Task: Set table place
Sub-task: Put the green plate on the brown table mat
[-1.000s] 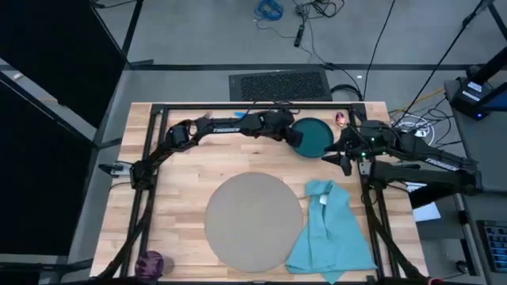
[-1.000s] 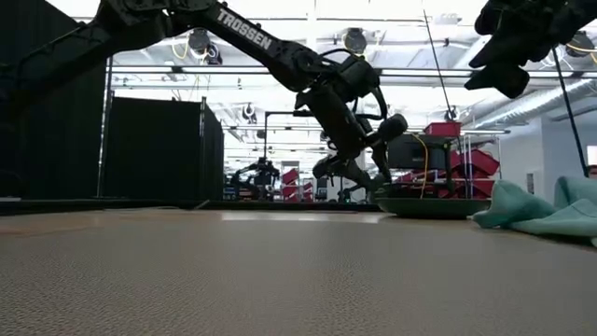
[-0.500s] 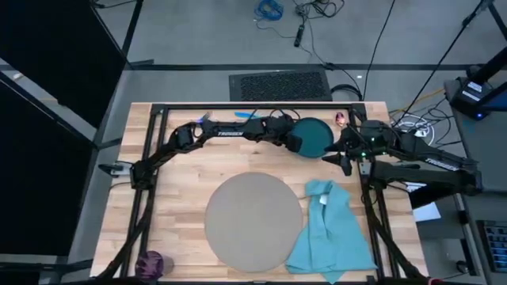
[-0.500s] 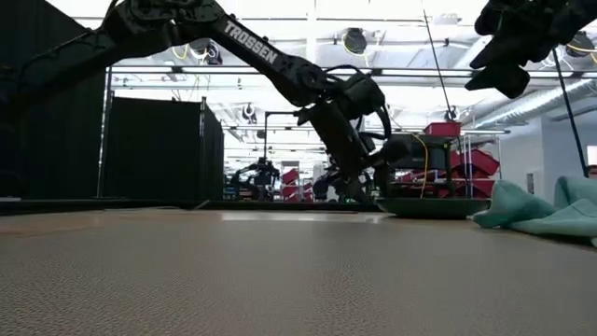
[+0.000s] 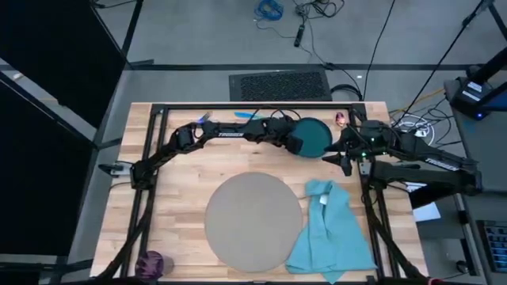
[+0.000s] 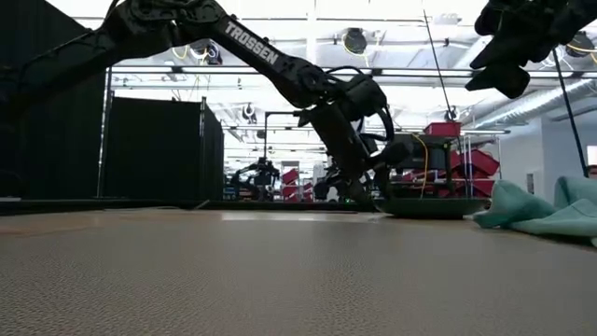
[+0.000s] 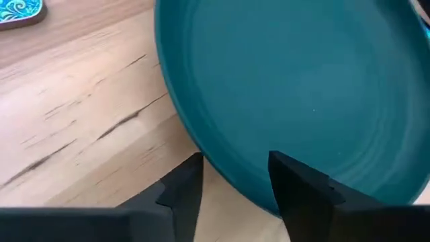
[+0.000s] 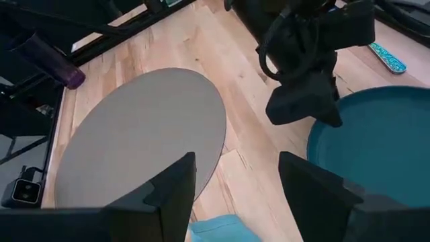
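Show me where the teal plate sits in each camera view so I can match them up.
High view: teal plate, far side of the table, right of centre.
Low view: right of centre, in the distance.
Left wrist view: fills the frame.
Right wrist view: right edge.
Shared landmark: left pincer at its rim.

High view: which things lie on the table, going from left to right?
Purple cup → grey mat → left claw → teal plate → blue napkin → right claw.

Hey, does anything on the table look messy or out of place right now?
Yes: the light blue napkin lies crumpled, not folded, beside the grey mat, and the purple cup sits alone at a near table corner.
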### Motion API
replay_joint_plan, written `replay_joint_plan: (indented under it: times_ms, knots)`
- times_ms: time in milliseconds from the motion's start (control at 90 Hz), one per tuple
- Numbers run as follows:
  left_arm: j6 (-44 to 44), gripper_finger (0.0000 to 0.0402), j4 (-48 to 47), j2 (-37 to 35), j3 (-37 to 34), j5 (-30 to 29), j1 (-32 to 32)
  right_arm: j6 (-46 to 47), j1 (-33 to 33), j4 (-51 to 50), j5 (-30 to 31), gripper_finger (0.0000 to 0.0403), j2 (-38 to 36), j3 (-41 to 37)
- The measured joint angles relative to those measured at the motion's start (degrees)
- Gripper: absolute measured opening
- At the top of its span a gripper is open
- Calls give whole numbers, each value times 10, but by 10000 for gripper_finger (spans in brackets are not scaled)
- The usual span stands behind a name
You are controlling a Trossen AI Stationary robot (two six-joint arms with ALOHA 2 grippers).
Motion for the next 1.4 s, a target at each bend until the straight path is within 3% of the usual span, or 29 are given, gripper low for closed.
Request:
replay_joint_plan:
  times_ms: [200,544,800,989,1233,1400]
  knots:
    - [31,12,1,0,0,2,0,0,0,-12,0,199,0,0]
    - [34,0,40,-4,3,22,0,-3,0,-19,0,199,0,0]
    - [64,0,16,-5,110,59,2,-7,0,-24,0,199,-10,0]
    - [117,0,-163,-7,222,63,8,-11,0,-46,1,199,-34,2]
    - [186,0,-430,-61,204,62,6,-17,0,-76,2,199,-65,41]
    - [220,0,-554,-76,204,78,-46,-9,0,-82,2,199,-77,47]
